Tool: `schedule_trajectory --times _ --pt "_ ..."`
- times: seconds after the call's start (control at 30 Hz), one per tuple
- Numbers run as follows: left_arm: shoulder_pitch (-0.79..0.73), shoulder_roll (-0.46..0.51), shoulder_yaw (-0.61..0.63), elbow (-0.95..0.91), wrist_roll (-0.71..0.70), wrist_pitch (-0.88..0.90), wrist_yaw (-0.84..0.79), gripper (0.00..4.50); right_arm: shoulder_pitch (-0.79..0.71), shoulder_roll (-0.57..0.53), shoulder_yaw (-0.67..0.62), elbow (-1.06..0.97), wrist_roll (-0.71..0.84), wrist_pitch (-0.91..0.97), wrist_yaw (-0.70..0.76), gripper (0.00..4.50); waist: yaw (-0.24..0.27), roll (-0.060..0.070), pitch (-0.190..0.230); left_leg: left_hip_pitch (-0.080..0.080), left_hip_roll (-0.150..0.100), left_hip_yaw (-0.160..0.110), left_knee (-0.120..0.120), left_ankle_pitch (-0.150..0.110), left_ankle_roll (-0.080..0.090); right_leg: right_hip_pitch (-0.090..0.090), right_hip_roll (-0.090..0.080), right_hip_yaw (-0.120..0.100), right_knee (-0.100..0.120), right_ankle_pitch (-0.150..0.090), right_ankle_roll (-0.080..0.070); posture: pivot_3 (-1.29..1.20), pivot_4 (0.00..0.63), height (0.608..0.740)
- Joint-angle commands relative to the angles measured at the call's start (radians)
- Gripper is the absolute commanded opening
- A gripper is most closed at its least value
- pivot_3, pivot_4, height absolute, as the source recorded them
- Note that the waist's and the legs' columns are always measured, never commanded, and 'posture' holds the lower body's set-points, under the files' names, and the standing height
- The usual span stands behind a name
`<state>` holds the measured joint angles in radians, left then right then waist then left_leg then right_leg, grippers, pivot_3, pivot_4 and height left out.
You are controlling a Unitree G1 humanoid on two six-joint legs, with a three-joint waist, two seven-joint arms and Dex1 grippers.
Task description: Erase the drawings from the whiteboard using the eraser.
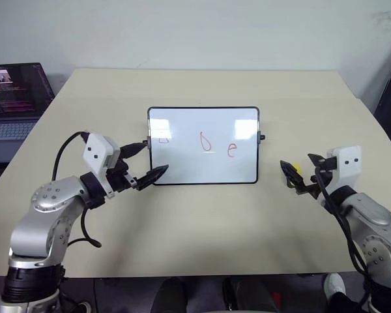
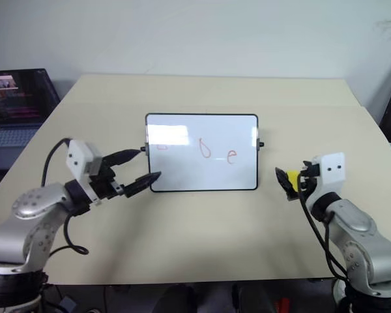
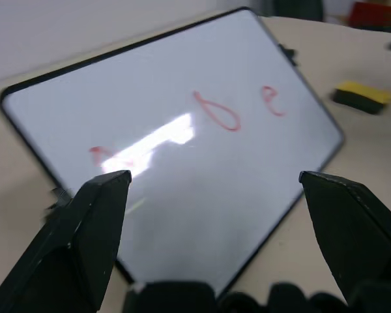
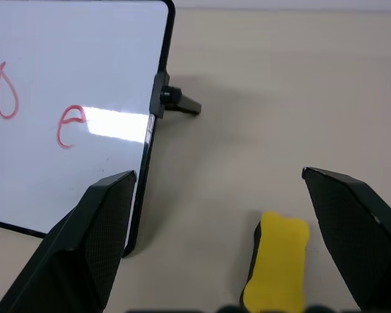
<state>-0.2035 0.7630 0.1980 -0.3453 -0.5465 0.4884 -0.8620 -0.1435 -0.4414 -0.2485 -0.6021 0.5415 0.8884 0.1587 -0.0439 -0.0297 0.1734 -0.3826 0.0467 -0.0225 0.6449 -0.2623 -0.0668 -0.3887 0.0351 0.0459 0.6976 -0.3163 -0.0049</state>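
1. Left fingers spread apart, holding nothing, at whiteboard's near-left corner.
2. Right fingers spread apart, eraser lying loose on desk between them, toward the right edge.
3. Whiteboard mid-desk, red drawings unerased.
4. Laptop beyond the far-left edge.

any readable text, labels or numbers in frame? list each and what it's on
"0", or an oval loop: red marker on the whiteboard, middle drawing.
"e": red marker on the whiteboard, the drawing beside it.
Third red scribble, nearest the left gripper: too faint to read.
Laptop screen: lines of text, too small to read.
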Motion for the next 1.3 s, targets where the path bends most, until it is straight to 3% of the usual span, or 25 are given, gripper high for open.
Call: schedule_trajectory --times 0.03,0.33,0.7,1.27,1.3 --pt "-0.038 0.038 -0.032 -0.064 -0.041 0.013 -0.08 4.5 -0.047 0.014 -0.012 0.001 0.005 0.055 -0.045 4.44 0.002 0.0 0.0 0.0 0.0 0.0 0.0 0.0 0.0 0.0 0.0 0.0 0.0 0.0 0.0 0.0 0.15 0.74" --pt "-0.15 0.034 -0.148 0.029 0.019 -0.046 -0.182 4.5 -0.147 0.034 0.055 0.171 -0.136 0.076 -0.134 4.44 0.009 0.0 0.0 -0.001 -0.001 0.001 0.0 0.0 0.0 -0.001 0.001 0.0 -0.001 0.0 0.0 0.0 0.15 0.74" --pt "-0.118 0.018 -0.145 0.011 0.033 -0.053 -0.168 4.5 -0.145 0.05 0.061 0.296 -0.213 -0.009 -0.095 4.44 0.011 0.0 0.0 -0.003 0.0 0.001 0.0 0.0 0.0 -0.002 0.0 0.0 -0.002 0.0 -0.002 0.0 0.15 0.74" --pt "-0.091 0.017 -0.149 -0.004 0.04 -0.053 -0.16 4.5 -0.135 0.067 0.019 0.361 -0.213 -0.002 -0.07 4.44 0.01 0.0 0.0 -0.003 0.0 0.001 0.0 0.0 0.0 -0.002 0.0 0.0 -0.001 0.0 -0.002 0.0 0.15 0.74" --pt "-0.089 0.017 -0.148 -0.006 0.04 -0.053 -0.159 4.5 -0.134 0.067 0.02 0.366 -0.215 -0.005 -0.069 4.28 0.01 0.0 0.0 -0.003 0.0 0.001 0.0 0.0 0.0 -0.002 0.0 0.0 -0.001 0.0 -0.002 0.0 0.15 0.74"
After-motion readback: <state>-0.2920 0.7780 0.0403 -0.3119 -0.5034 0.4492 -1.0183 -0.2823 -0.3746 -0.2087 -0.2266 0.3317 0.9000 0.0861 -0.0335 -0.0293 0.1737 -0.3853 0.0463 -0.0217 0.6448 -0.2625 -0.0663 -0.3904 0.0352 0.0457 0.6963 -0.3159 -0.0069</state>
